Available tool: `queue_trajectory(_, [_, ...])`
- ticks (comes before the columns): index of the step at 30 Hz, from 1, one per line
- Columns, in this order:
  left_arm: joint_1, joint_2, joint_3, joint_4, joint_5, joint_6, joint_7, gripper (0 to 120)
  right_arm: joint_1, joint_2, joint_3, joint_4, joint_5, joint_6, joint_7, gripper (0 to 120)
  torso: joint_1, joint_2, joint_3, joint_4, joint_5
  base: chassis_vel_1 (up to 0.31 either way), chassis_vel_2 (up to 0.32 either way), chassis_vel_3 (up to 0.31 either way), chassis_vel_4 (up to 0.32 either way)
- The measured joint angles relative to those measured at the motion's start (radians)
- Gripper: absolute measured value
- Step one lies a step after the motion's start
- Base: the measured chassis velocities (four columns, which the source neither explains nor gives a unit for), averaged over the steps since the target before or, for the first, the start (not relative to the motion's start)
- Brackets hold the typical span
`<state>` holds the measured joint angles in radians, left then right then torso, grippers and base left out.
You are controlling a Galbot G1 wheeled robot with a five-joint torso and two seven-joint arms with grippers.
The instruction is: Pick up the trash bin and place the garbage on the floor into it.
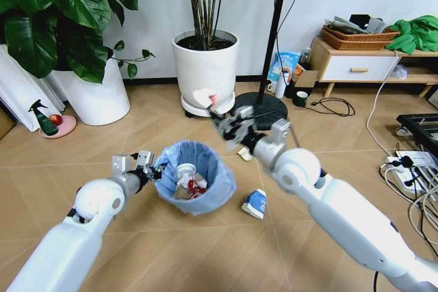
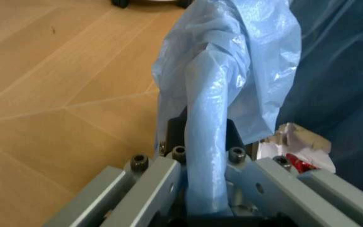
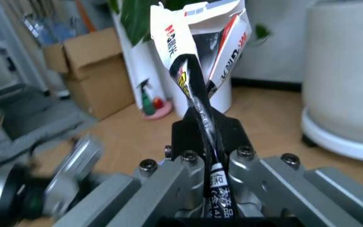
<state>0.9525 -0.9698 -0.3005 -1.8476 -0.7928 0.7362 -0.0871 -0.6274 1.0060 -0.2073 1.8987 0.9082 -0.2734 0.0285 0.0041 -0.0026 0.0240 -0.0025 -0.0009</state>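
1. Trash bin [image 1: 194,177], lined with a light-blue bag, was held just off the parquet floor [image 1: 205,251] by its rim, which was clamped in the left gripper [image 1: 152,169]; crumpled paper and a red wrapper already lay inside.
2. A printed crushed wrapper [image 3: 197,42] was pinched flat between the closed fingers of the right gripper [image 1: 220,122], which was raised above and just beyond the bin's far rim.
3. By judgement, the wrapper was best brought over the middle of the opening before release, with the bin kept level.
4. A blue-white crushed cup [image 1: 254,204] and a yellowish wrapper [image 1: 246,154] remained on the floor beside the bin.
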Motion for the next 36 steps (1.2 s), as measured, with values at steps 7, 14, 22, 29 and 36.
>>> queue_trajectory(7, [-0.051, 0.019, 0.020, 0.021, -0.023, 0.000, -0.001, 0, 0.017, 0.045, -0.074, -0.047, -0.039, 0.010, 0.000, 0, 0.000, 0.000, 0.000, 0.0003, -0.0002, 0.000, 0.000, 0.000, 0.000])
queue_trajectory(14, [-0.059, 0.022, 0.020, 0.026, -0.028, 0.000, 0.001, 0, 0.033, 0.097, -0.110, -0.101, -0.088, 0.023, 0.009, 8, 0.000, 0.000, 0.000, 0.0003, 0.0002, 0.000, 0.000, 0.000, 0.000])
queue_trajectory(22, [-0.063, 0.018, 0.016, 0.029, -0.027, 0.000, 0.006, 0, 0.036, 0.107, -0.123, -0.120, -0.111, 0.027, 0.019, 38, 0.000, 0.000, 0.000, 0.0002, 0.0000, 0.000, 0.000, 0.000, 0.000])
queue_trajectory(29, [-0.065, 0.007, 0.016, 0.030, -0.022, 0.000, 0.008, 0, 0.033, 0.093, -0.123, -0.116, -0.113, 0.028, 0.021, 61, 0.000, 0.000, 0.000, 0.0001, 0.0001, 0.000, 0.000, 0.000, 0.000])
queue_trajectory(36, [-0.064, 0.001, 0.012, 0.031, -0.020, 0.000, 0.007, 0, 0.028, 0.084, -0.101, -0.103, -0.121, 0.030, 0.033, 86, 0.000, 0.000, 0.000, 0.0002, 0.0001, 0.000, 0.000, 0.000, 0.000])
